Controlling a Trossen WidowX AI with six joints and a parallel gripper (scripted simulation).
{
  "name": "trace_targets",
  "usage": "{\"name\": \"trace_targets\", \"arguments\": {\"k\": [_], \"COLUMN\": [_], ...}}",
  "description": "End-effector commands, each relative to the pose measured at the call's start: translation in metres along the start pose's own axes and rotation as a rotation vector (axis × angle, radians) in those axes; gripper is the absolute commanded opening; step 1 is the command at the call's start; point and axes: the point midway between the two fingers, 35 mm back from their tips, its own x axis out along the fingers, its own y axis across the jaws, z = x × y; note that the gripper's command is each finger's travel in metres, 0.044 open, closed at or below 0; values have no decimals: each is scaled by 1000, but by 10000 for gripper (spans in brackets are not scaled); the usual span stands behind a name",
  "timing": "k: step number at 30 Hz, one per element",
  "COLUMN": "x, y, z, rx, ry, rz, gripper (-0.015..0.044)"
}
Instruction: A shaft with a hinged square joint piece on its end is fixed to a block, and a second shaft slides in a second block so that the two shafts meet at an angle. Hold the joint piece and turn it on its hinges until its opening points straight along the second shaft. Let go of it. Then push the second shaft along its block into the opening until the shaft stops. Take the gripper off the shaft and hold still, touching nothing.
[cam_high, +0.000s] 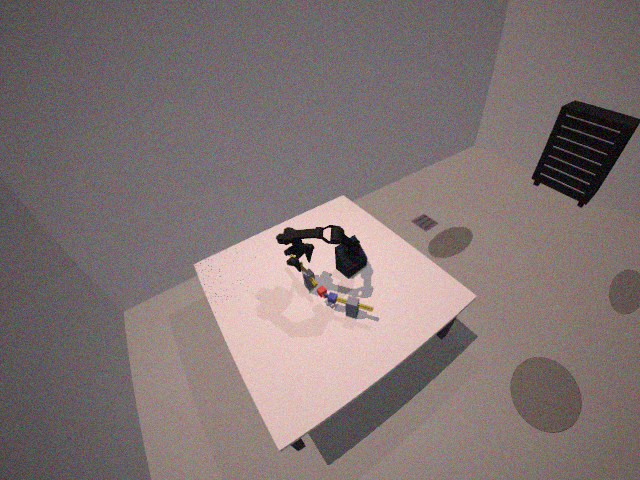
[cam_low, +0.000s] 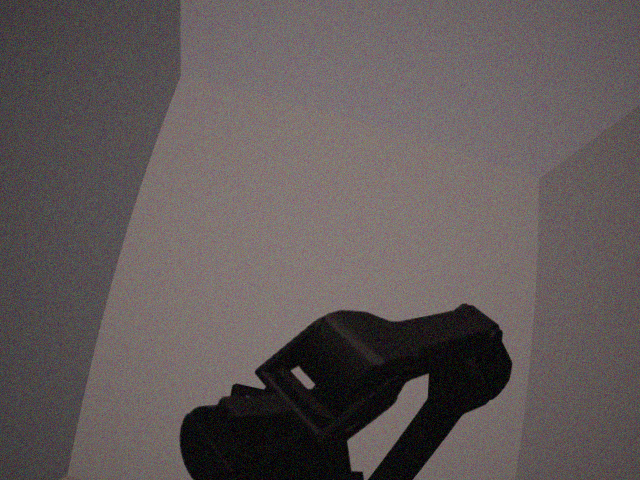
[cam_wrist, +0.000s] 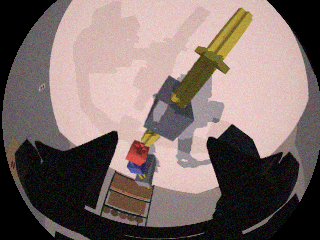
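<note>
The second shaft, yellow with a crosswise collar (cam_wrist: 212, 59), runs through a grey block (cam_high: 309, 280) (cam_wrist: 172, 117). Its inner end (cam_high: 313, 282) (cam_wrist: 150, 137) points towards the red joint piece (cam_high: 322, 291) (cam_wrist: 137, 152), with a small gap between them in the top view. The red piece hangs on a blue piece (cam_high: 332, 297) (cam_wrist: 135, 167) at the end of the fixed yellow shaft (cam_high: 364, 307), which is held by the other grey block (cam_high: 352, 308) (cam_wrist: 146, 175). The red piece's opening is too small to make out. My gripper (cam_wrist: 164, 139) is open and empty, above the outer part of the second shaft.
The arm's dark base (cam_high: 351, 258) stands on the pale table (cam_high: 289, 392), behind the blocks. In the exterior view only the upper arm (cam_low: 356, 351) shows, not the parts. A brown shelf (cam_wrist: 127, 195) and a black slatted rack (cam_high: 586, 149) stand away from the table.
</note>
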Motion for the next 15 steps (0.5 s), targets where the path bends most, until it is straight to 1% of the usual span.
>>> {"name": "trace_targets", "arguments": {"k": [1, 15], "x": [-5, -27], "y": [-6, -33], "z": [15, 73], "rx": [-118, -580], "ry": [-27, -120], "rz": [-21, -116], "gripper": [440, 440]}}
